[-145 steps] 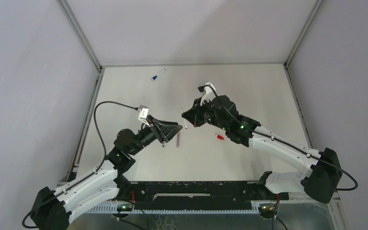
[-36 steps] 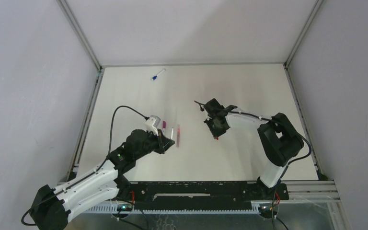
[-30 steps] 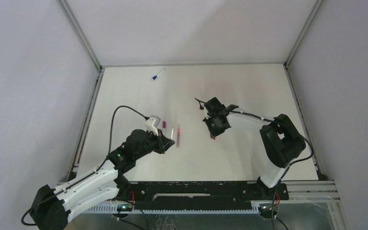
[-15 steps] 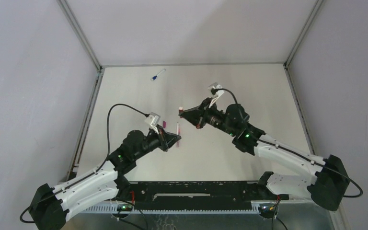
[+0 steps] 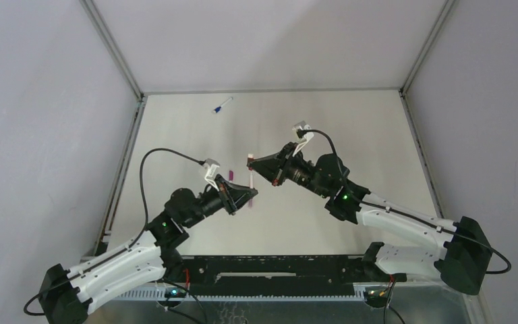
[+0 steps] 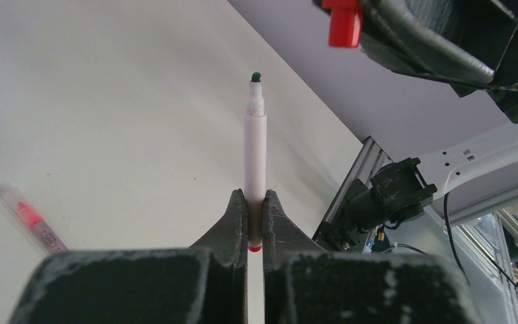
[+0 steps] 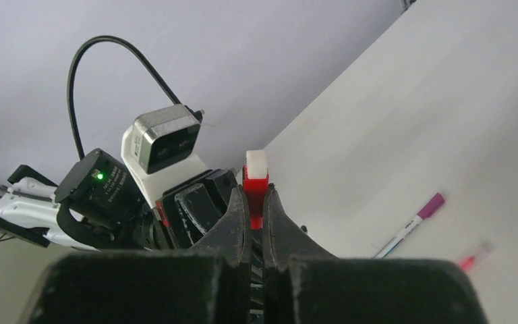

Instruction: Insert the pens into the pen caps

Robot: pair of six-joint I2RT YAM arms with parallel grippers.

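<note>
Pens are mostly lying on the worktop [image 5: 351,135], but one is in the air. The left claw [image 6: 255,202] is clamped tight on a white pen [image 6: 255,148] near its red back end. The barrel runs straight out across the claw's own line and ends in a bare dark tip. The right claw [image 7: 256,196] is pinched just as tightly on a red cap [image 7: 255,177], whose white-ended nose pokes out past the fingers. I cannot tell whether that outward end is the mouth.

The coming move turns on how tip and cap line up. From the left wrist the red cap [image 6: 342,23] sits ahead of the pen tip but off to the right and higher, clearly apart from it. From above, the white pen [image 5: 251,175] points toward the far side and the cap sits just beside its far end. The two axes look nearly parallel but not in line, so I judge that one must be shifted before they are pushed together.

Both claws hover above the middle of the worktop. The left arm [image 5: 128,253] reaches in low from the near left, and the right arm [image 5: 391,216] stretches in from the near right, its claw pointing left.

On the worktop below lie a purple-capped pen [image 7: 415,223] and a blurred pink pen [image 7: 472,256]. A blue-capped pen [image 5: 222,105] lies well apart at the far left.
</note>
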